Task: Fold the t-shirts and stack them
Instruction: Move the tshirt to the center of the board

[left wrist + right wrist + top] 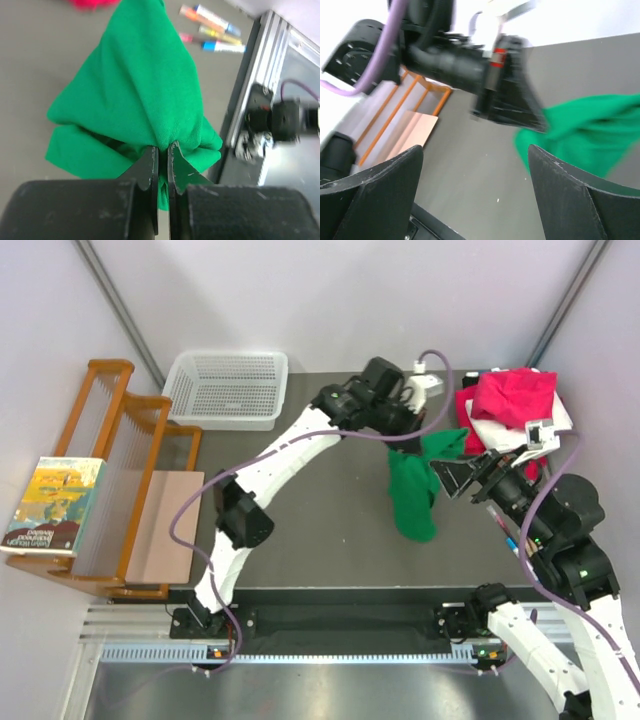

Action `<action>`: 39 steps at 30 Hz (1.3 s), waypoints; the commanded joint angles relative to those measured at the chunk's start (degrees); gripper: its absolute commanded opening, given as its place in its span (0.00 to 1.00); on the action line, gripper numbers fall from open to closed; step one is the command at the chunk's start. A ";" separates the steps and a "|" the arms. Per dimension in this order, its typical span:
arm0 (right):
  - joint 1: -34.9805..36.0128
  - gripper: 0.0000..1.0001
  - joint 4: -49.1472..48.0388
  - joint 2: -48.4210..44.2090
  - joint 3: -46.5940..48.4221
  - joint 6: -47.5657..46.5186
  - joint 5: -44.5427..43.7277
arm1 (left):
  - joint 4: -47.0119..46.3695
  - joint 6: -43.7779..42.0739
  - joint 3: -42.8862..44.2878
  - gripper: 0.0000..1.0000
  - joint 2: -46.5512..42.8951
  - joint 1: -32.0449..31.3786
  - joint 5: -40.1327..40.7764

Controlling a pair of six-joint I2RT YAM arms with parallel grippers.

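My left claw is clamped on the bunched green t-shirt, hanging it over the table, my right claw gapes empty beside it, and nothing looks folded yet, with the other t-shirts heaped at the far right.

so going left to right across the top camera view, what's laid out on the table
book → wooden rack → white mesh basket → green t-shirt → pile of pink, white and red t-shirts
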State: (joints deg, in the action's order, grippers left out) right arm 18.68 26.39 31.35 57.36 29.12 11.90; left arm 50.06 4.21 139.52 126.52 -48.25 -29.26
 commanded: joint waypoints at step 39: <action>-2.86 0.80 1.73 12.42 -5.42 0.41 3.48 | -9.12 0.01 -42.68 0.99 -11.04 10.02 4.64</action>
State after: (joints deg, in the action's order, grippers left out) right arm 16.62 29.82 45.39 51.72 28.75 13.72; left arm 40.14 3.60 90.59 113.78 -39.44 -29.63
